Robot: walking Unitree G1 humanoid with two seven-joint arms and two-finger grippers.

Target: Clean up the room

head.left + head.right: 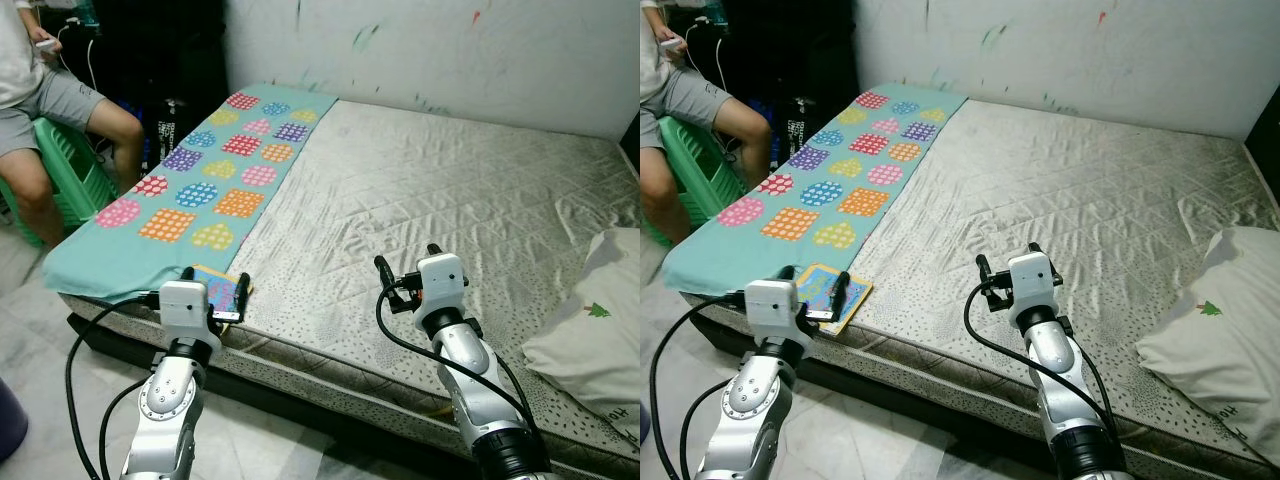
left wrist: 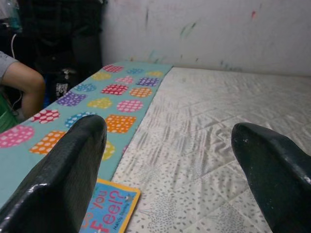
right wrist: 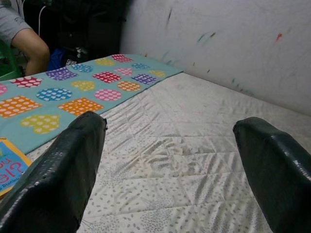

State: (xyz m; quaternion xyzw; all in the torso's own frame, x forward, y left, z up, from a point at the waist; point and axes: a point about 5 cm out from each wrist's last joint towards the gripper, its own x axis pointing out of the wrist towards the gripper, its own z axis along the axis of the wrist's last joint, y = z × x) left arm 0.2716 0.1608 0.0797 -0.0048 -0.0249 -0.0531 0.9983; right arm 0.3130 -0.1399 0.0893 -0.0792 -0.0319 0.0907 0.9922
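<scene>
A thin children's book (image 1: 224,290) with a blue and yellow cover lies at the mattress's front left corner, beside the teal blanket (image 1: 215,170) printed with dotted coloured shapes. My left gripper (image 1: 197,290) hovers open just over the book's near edge, and the book (image 2: 109,208) lies below its left finger in the left wrist view. My right gripper (image 1: 407,260) is open over the bare mattress (image 1: 450,190) near the front edge, holding nothing. The book's corner (image 3: 7,167) also appears in the right wrist view.
A white pillow (image 1: 600,320) lies at the mattress's right front. A person (image 1: 50,110) sits on a green chair (image 1: 75,175) at the left, close to the blanket's end. A paint-marked wall (image 1: 450,50) runs behind the bed. Tiled floor (image 1: 260,440) lies below the bed's front edge.
</scene>
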